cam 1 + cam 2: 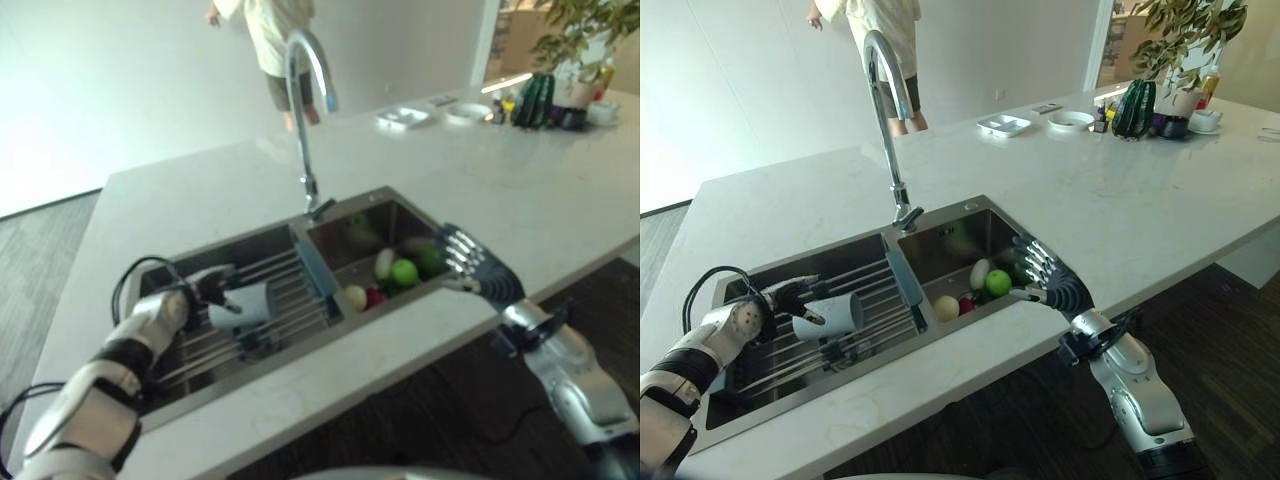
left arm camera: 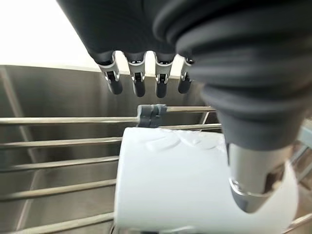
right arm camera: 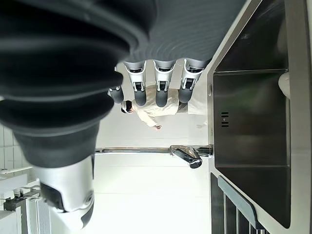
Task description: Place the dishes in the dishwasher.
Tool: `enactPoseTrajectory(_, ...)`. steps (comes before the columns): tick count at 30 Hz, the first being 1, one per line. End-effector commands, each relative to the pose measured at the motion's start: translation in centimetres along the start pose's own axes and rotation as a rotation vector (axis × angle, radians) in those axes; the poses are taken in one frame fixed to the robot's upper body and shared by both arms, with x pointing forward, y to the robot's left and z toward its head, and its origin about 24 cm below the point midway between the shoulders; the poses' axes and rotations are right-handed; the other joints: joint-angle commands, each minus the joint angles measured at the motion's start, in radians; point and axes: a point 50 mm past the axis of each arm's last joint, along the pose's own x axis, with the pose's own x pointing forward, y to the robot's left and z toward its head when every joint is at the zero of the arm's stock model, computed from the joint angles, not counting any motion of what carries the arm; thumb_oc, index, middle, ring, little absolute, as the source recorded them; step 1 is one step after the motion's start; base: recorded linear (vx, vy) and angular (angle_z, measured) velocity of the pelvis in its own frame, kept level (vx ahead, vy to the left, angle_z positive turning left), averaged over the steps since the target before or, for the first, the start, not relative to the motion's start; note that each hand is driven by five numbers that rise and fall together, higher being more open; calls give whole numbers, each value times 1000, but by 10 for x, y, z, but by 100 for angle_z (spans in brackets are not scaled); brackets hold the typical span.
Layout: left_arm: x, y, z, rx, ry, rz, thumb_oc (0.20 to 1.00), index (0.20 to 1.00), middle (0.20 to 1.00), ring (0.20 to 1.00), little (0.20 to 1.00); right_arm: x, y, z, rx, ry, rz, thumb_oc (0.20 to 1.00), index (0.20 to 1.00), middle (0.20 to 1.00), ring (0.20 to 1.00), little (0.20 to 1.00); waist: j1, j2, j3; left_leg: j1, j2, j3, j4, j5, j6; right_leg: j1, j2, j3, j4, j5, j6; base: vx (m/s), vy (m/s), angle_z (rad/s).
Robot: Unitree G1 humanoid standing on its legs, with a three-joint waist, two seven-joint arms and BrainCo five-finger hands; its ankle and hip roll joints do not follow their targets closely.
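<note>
A white cup (image 1: pixel 243 305) lies on its side on the metal rod rack (image 1: pixel 290 280) in the sink's left basin. My left hand (image 1: pixel 205 290) is at the cup's left end. In the left wrist view its fingers (image 2: pixel 138 80) hang straight past the cup (image 2: pixel 185 185) without touching it, and the thumb (image 2: pixel 251 180) stands in front of the cup's side. My right hand (image 1: pixel 1050 280) hovers open over the front right rim of the right basin, with straight fingers (image 3: pixel 161 87) and nothing in it.
The right basin (image 1: pixel 385 225) holds a green apple (image 1: pixel 404 271) and other fruit. A tall curved faucet (image 1: pixel 305 100) rises behind the sink. A white tray (image 1: pixel 403 117), a bowl (image 1: pixel 467 112), bottles and a plant stand on the far counter. A person (image 1: pixel 275 40) stands beyond it.
</note>
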Motion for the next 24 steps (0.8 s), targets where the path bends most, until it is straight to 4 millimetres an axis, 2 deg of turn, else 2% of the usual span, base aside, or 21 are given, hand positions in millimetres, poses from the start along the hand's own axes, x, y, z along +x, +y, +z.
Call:
enactPoseTrajectory(1,-1,28,-7,9,39,69,1000,1000,1000,1000,1000,10,-2,27,-42,-135,30,1000,1000,1000,1000,1000,-22,11,18,-8,-52,-45,9,-59,75,73,20,1,5,-75,30,-7,5,-14)
enactPoseTrajectory(24,5,-3,-13,-21,101,-70,1000,1000,1000,1000,1000,6,0,26,-30,-128,37,1000,1000,1000,1000,1000,-59,16,15,2,-52,-9,9,-70,81,59,24,26,5,-71,36,-6,-3,-3)
